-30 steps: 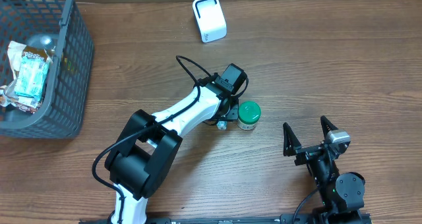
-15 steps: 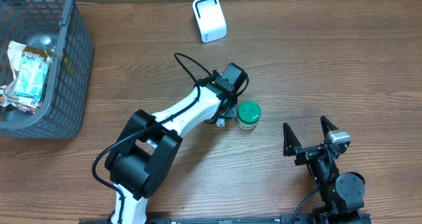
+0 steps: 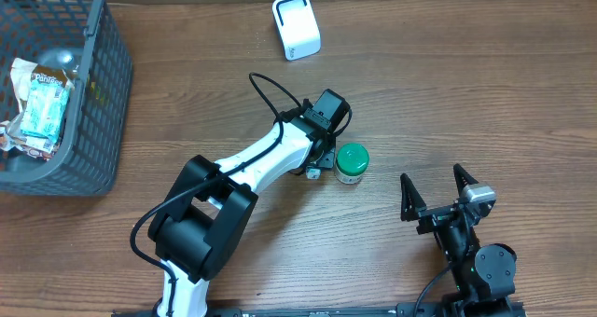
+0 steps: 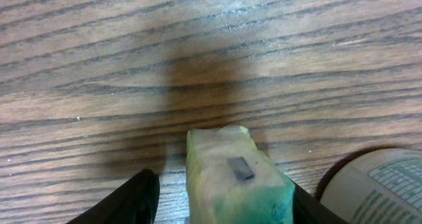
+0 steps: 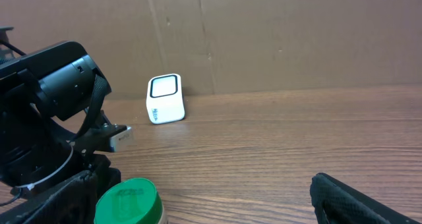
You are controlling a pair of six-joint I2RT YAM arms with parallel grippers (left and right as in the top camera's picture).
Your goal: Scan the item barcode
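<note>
A small yellow-green packet lies between the jaws of my left gripper. The jaws stand open: there is a gap of bare table at the left finger, while the right finger is close against the packet. In the overhead view the left gripper is at mid-table with the packet's pale end showing under it. A green-lidded jar stands upright just to its right. The white scanner sits at the back. My right gripper rests open and empty near the front right.
A dark mesh basket holding several packaged goods stands at the left edge. A cardboard wall closes off the back of the table. The left arm's cable loops up behind its wrist.
The left jaws have widened around the packet, and the packet's end under the gripper has shifted slightly. The jar, the scanner and the right arm have not moved.
</note>
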